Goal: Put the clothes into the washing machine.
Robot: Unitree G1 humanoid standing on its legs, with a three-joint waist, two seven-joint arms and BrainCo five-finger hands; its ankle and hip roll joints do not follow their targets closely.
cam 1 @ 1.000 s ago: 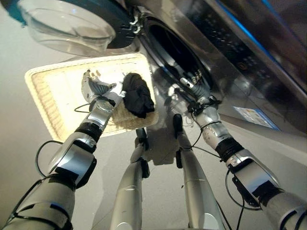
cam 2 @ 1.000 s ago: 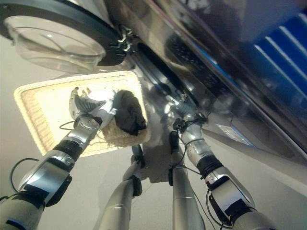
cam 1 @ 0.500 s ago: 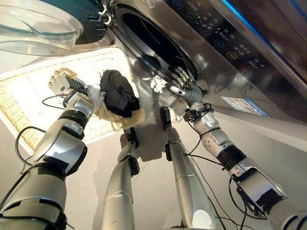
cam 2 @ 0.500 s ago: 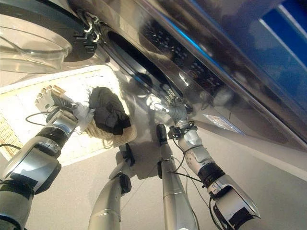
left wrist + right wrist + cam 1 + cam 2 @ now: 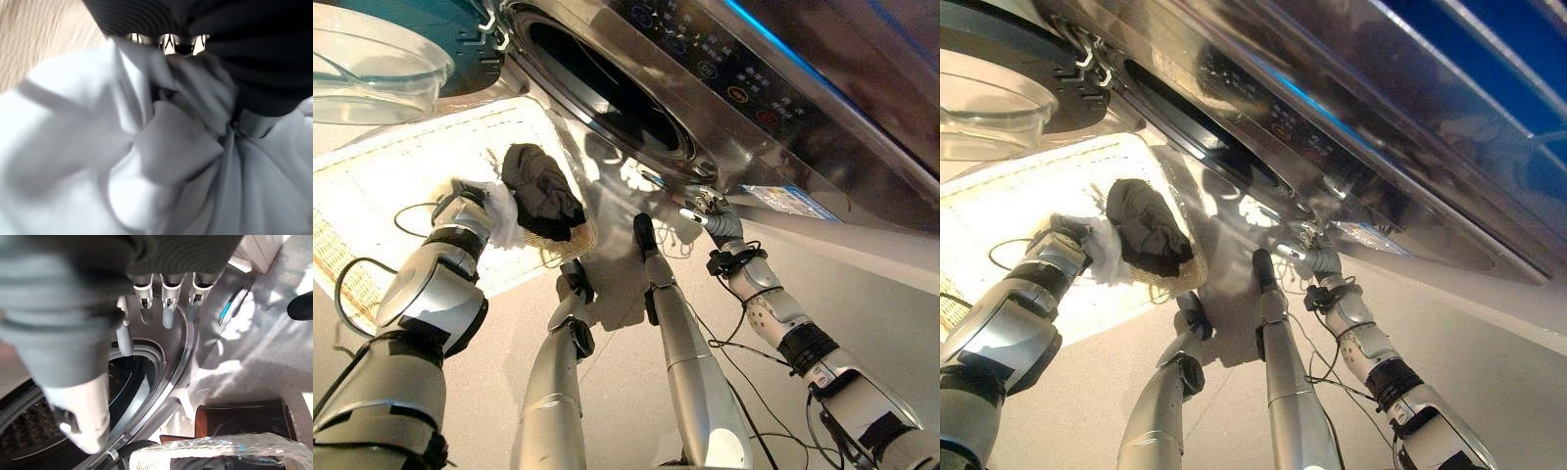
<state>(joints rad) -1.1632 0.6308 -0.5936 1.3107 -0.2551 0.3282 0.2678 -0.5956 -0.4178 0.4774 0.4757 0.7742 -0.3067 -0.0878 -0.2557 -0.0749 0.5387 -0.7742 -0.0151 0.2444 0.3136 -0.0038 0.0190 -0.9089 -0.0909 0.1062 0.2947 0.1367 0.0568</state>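
Washing machine (image 5: 773,98) took up the upper part of both eye views: silver front, dark control panel, round drum opening (image 5: 597,88) uncovered and dark inside. Its door (image 5: 382,59), clear bowl in a dark ring, was swung wide to the robot's left. Floor (image 5: 626,392) was plain light grey, with sunlit patches at the foot of the machine. Pale woven basket (image 5: 372,186) sat on the floor below the door, just left of the opening. Black garment (image 5: 540,192) lay bunched in the basket's corner nearest the machine, beside a white garment (image 5: 499,217). Clothes were in the basket, outside the drum. Left hand (image 5: 460,211) was down in the basket on the white garment; the left wrist view showed white fabric (image 5: 146,161) gathered and pinched up against the hand, fingers clamped on it. Right hand (image 5: 713,217) hung free near the lower rim of the opening, fingers (image 5: 167,313) straight and apart, holding nothing.
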